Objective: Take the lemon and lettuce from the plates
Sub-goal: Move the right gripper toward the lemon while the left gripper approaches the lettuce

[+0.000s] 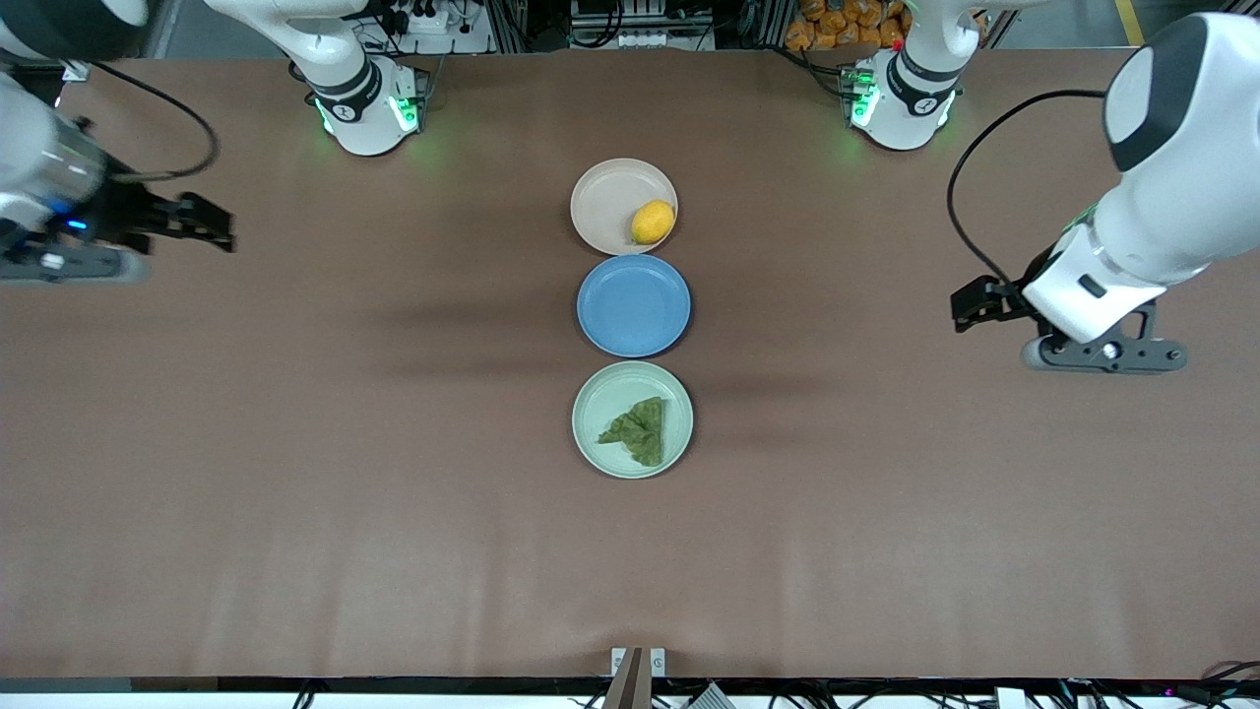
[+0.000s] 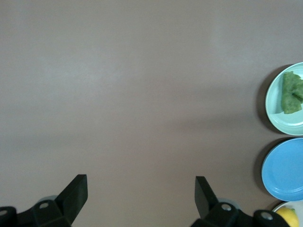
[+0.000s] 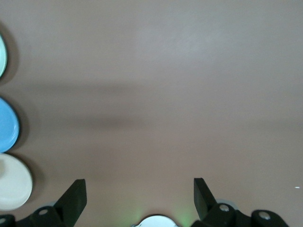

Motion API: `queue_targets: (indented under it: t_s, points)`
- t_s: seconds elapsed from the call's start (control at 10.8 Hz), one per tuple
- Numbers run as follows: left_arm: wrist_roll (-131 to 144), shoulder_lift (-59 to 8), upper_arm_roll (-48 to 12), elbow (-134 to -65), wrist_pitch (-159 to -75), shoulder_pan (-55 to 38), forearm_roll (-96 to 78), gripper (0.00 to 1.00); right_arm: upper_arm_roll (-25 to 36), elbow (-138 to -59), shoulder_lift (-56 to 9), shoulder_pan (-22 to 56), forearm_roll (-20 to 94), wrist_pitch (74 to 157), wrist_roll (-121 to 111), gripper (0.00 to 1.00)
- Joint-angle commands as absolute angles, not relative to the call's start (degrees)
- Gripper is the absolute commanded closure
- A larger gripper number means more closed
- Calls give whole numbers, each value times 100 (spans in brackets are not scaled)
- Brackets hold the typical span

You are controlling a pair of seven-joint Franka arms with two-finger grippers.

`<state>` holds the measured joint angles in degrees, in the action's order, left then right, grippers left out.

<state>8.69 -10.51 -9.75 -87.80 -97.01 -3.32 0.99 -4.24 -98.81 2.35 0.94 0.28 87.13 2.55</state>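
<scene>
Nearest the front camera, the lettuce [image 1: 640, 433] lies on the mint plate [image 1: 591, 394]; then the blue plate [image 1: 634, 305]; farthest, the lemon [image 1: 652, 222] at the beige plate's [image 1: 605, 197] rim. Left gripper [image 1: 970, 305] and right gripper [image 1: 212, 225] move over bare surface [image 1: 295, 492], fingers spread wide, empty.

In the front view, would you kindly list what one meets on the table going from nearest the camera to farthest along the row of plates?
Mint green plate holding the lettuce → blue plate, bare → beige-pink plate holding the lemon.
</scene>
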Motion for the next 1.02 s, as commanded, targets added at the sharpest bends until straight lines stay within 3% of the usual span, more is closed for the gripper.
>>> queue_targets:
  t_s: [0.0, 0.46, 0.93]
  points:
    - [790, -1230, -993, -8789, -10062, -535, -9, 0, -413, -10667, 176, 272, 903, 9366, 290, 0]
    - [835, -1625, -1028, -8850, -10738, -817, -17, 0, -413, -11064, -114, 1081, 1362, 9580, 1704, 0]
    - [1228, -1941, -1046, -9123, -11583, -1168, -18, 0, -413, -12321, 141, 1580, 1503, 10528, 2238, 0]
